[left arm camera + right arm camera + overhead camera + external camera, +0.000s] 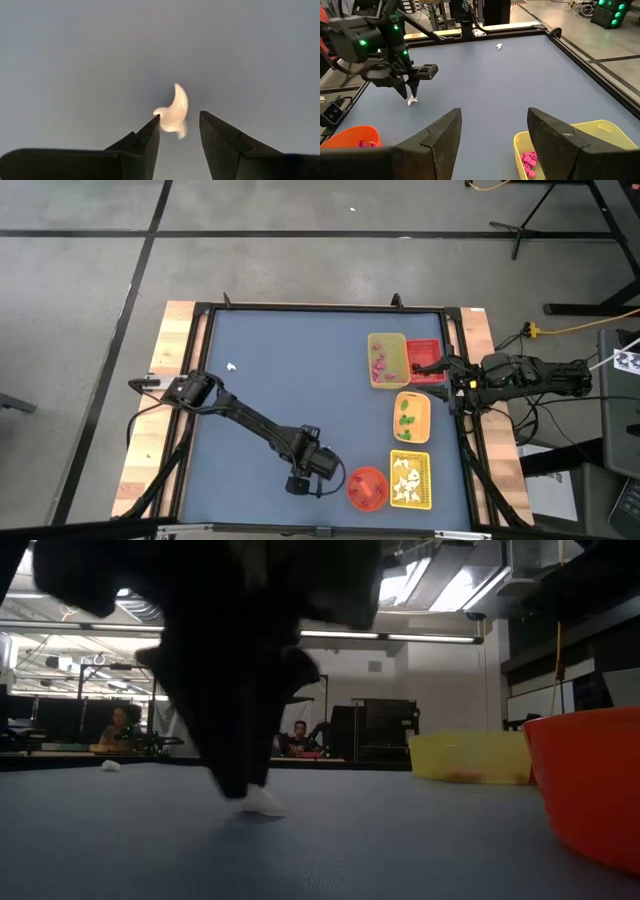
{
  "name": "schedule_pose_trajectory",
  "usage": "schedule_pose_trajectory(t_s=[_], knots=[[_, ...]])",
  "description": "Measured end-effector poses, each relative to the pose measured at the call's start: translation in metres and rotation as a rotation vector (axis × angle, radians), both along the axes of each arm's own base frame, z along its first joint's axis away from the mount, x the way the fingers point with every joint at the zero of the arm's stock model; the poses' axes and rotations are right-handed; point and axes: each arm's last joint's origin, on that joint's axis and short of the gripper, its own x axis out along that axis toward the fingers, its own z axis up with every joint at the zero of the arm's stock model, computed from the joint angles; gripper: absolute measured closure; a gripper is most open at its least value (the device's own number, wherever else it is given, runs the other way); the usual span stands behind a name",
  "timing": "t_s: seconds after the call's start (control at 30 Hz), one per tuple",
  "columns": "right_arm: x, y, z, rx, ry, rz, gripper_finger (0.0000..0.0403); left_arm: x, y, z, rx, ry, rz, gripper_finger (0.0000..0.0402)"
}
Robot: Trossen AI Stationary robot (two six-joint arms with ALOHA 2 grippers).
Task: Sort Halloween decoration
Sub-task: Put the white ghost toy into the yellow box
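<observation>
Dark left pincer (179,131) low over the blue desk (290,370) near its front edge, fingers apart, straddling a small white ghost-shaped decoration piece (174,111). Piece lying flat between the tips, long axis running forward along the gap, not yet clamped. Far closer to this arm than to the other. Right pincer (494,131) parked wide apart near the pale yellow rectangular tray (597,131) by the right edge. Second white piece (231,366) lying alone toward the left edge.
</observation>
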Motion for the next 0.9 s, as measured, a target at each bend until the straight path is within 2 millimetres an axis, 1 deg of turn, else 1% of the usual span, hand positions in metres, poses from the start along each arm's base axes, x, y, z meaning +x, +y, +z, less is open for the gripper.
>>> schedule_pose_trajectory(t_s=[0.1, 0.2, 0.33, 0.47, 0.67, 0.9], knots=[[0.0, 0.0, 0.0, 0.0, 0.0, 0.0, 0.0178, -0.0031, 0.0011, -0.0054, -0.003, 0.019, 0.056, 0.0279], [0.0, 0.0, 0.0, 0.0, 0.0, 0.0, 0.0178, -0.0028, 0.0012, -0.0082, -0.01, 0.007, 0.064, 0.0279], [0.0, 0.0, 0.0, 0.0, 0.0, -0.001, 0.0178, -0.0004, 0.0002, -0.0081, -0.02, -0.02, 0.065, 0.0279], [0.0, 0.0, 0.0, 0.0, 0.0, -0.001, 0.0178, 0.001, 0.001, -0.0079, 0.011, -0.045, 0.072, 0.0279], [0.0, 0.0, 0.0, 0.0, 0.0, -0.001, 0.0178, 0.001, 0.0013, -0.008, 0.017, -0.047, 0.074, 0.0279], [0.0, -0.0001, 0.0, -0.001, 0.0, -0.002, 0.0178, 0.001, 0.0013, -0.0082, 0.017, -0.047, 0.073, 0.0297]])
